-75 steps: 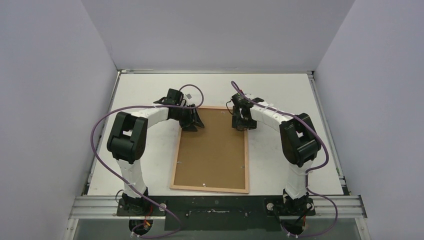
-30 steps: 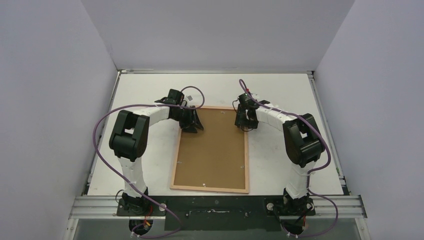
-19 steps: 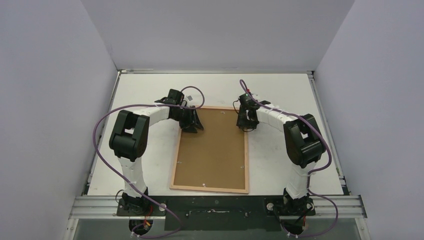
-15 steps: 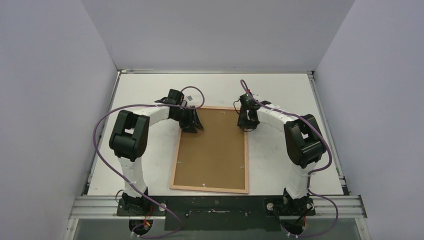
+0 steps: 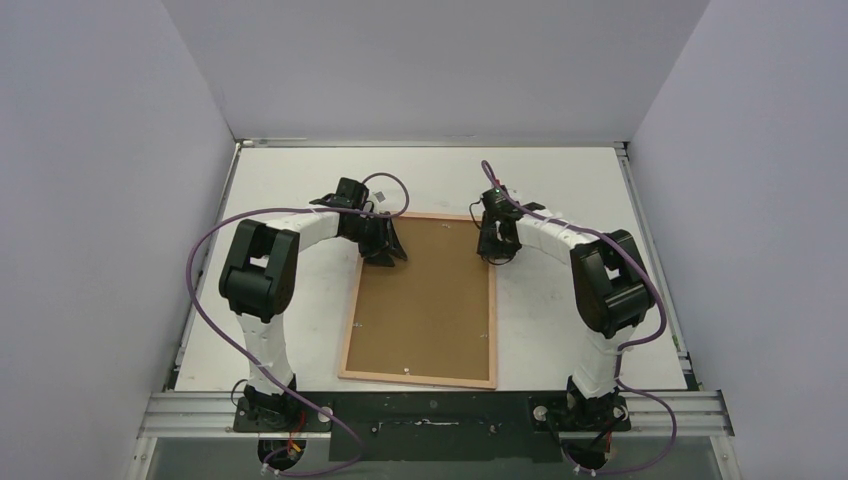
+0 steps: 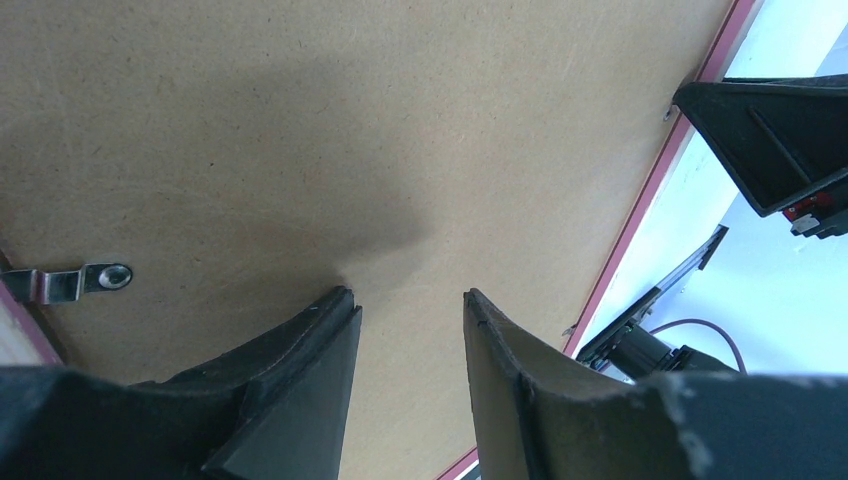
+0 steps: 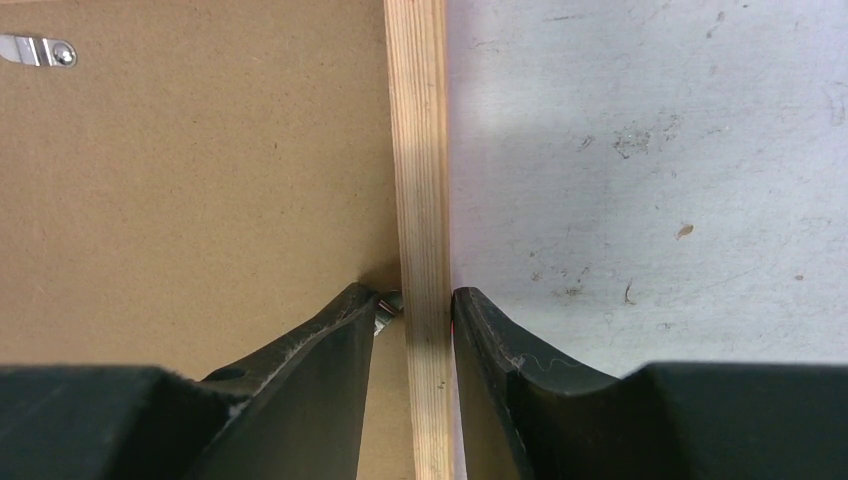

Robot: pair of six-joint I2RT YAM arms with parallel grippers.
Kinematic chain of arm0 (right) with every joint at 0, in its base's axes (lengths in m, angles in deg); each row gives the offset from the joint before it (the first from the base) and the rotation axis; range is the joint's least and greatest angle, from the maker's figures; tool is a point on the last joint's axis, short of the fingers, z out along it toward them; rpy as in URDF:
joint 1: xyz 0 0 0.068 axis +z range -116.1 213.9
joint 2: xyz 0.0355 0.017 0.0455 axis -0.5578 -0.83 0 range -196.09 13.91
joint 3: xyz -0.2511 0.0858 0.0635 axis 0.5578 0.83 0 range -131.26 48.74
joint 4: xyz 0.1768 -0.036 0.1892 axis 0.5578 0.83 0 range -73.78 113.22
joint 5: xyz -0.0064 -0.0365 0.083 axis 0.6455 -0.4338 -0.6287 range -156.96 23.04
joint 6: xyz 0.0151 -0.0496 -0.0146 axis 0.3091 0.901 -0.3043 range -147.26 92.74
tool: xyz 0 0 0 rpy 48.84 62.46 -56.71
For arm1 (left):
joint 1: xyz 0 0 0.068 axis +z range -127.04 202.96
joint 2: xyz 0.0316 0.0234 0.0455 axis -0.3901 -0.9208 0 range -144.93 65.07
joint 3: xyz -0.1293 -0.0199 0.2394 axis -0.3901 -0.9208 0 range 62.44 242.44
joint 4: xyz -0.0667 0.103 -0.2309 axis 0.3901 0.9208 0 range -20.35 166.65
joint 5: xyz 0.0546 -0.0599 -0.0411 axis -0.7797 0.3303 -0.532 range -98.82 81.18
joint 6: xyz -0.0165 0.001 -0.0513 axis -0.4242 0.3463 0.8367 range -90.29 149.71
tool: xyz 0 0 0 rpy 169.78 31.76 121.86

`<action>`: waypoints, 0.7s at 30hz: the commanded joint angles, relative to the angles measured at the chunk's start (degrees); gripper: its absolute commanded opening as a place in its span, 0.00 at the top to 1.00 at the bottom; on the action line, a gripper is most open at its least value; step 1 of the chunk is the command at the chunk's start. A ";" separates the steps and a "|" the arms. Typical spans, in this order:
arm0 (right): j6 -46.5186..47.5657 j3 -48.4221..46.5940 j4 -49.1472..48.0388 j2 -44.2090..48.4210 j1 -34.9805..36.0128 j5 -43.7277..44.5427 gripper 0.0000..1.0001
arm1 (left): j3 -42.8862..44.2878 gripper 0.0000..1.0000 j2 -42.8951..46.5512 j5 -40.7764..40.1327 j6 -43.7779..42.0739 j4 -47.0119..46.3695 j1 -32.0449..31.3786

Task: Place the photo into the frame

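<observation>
The frame lies face down on the table, its pale wood back up, with the brown backing board set inside it. The photo is hidden. My left gripper is open at the far left corner, its tips resting on the backing board. My right gripper is open near the far right corner. In the right wrist view it straddles the frame's wooden rail, with a small metal tab between the inner finger and the rail.
Metal turn tabs sit along the board's edges. The frame's pink edge shows beside the white table. My right gripper's black finger shows in the left wrist view. Grey walls enclose the table on three sides.
My right gripper has moved only slightly at the right rail. The left gripper has stayed at the far left corner. The frame's near end has shifted slightly left.
</observation>
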 commanded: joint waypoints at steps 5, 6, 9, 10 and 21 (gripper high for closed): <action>5.05 1.08 3.77 1.63 -0.41 -6.01 0.69 | 2.92 0.59 -1.07 -1.79 -0.94 2.15 -0.01; 5.11 1.37 3.48 1.74 -0.43 -6.26 0.70 | 3.33 0.59 -0.87 -1.78 -0.96 2.24 0.00; 5.01 1.83 3.05 1.82 -0.58 -7.46 0.74 | 4.91 0.59 -0.13 -1.24 -1.17 3.62 0.14; 5.02 2.00 2.69 1.68 -0.73 -8.08 0.75 | 5.86 0.59 0.40 -1.17 -1.23 4.71 0.34; 5.81 0.59 1.43 1.54 -0.95 -11.71 0.82 | 6.74 0.52 11.83 -10.99 -4.44 9.94 6.58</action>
